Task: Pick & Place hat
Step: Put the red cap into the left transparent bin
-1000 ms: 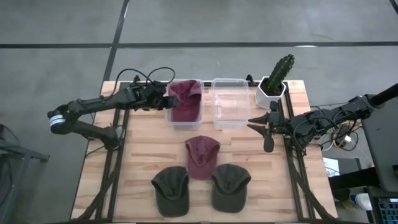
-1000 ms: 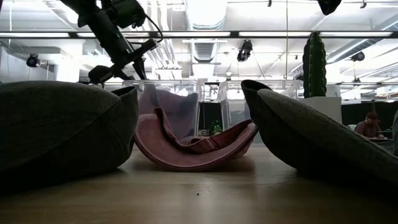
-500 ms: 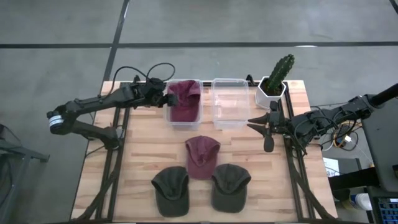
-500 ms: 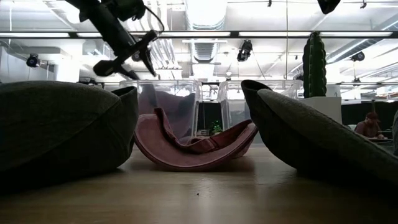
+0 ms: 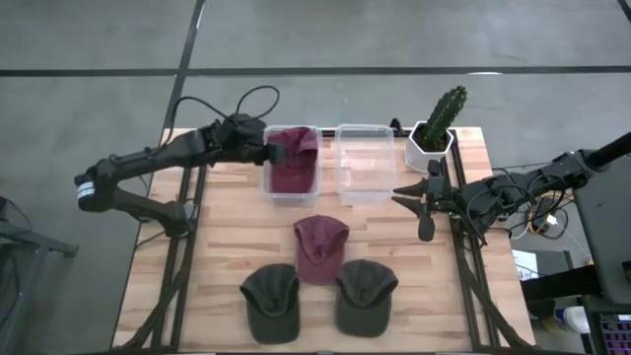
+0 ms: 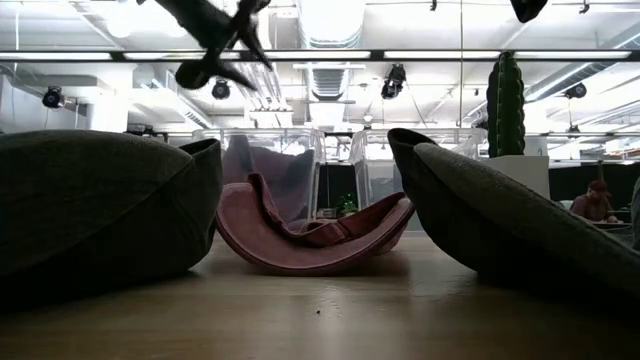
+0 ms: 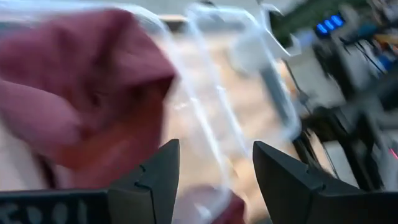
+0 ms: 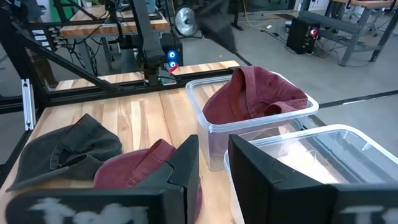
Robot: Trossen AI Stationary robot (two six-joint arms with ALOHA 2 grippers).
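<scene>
A maroon hat [image 5: 292,158] lies bunched in the left clear bin [image 5: 268,182], its crown bulging above the rim [image 8: 255,96]. My left gripper [image 5: 272,153] hovers open above that bin's left rim, well over the table in the low view [image 6: 225,55]; the left wrist view shows its fingers [image 7: 216,168] apart over the hat [image 7: 81,87], with nothing between them. A second maroon hat [image 5: 320,247] and two dark green hats [image 5: 270,301] [image 5: 365,294] rest on the table. My right gripper [image 5: 409,192] waits open to the right of the bins.
An empty clear bin [image 5: 365,163] stands to the right of the hat's bin. A potted cactus [image 5: 439,123] sits at the far right corner. Bare wood lies to the left of the bins and hats. A person [image 6: 597,200] sits in the room beyond.
My left gripper has risen above the bin and moved a little toward the table's right, over the bin's left rim. The hats and the right arm have kept still.
</scene>
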